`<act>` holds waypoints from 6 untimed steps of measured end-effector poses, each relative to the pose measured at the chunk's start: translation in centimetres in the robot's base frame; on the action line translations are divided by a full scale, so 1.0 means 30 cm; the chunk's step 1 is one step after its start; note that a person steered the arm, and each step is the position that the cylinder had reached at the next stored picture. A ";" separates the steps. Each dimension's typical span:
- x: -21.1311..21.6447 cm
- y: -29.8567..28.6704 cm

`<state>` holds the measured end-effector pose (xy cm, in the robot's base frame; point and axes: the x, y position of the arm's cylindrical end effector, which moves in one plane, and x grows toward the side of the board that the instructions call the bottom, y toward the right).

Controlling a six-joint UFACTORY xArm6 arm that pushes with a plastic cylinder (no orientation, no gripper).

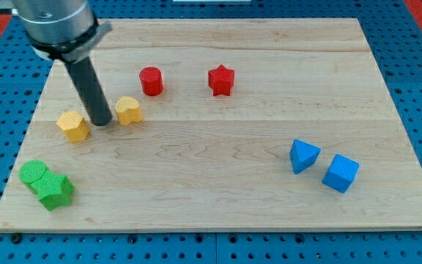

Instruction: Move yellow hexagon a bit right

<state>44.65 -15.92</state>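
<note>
A pale wooden counter point(218, 183) carries two yellow blocks point(73, 126), a red cylinder point(151, 81), a red star point(221, 80), two green blocks point(46, 185) and two blue blocks point(305, 155).

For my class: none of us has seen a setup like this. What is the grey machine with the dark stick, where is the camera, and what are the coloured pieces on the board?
The grey machine is a robot arm. It has no claw, only a dark rod; my tip slides over the wooden board and pushes blocks, holding nothing. One camera looks down at the board; its mounting is unknown. My tip stands between the yellow hexagon, at its left, and a yellow heart-like block, at its right. Further up are a red cylinder and a red star. Two green blocks touch at bottom left; two blue blocks lie at the right.
</note>
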 end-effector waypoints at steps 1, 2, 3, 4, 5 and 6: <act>0.000 0.115; -0.001 -0.040; -0.072 -0.204; -0.069 -0.400; 0.061 -0.413; 0.078 -0.191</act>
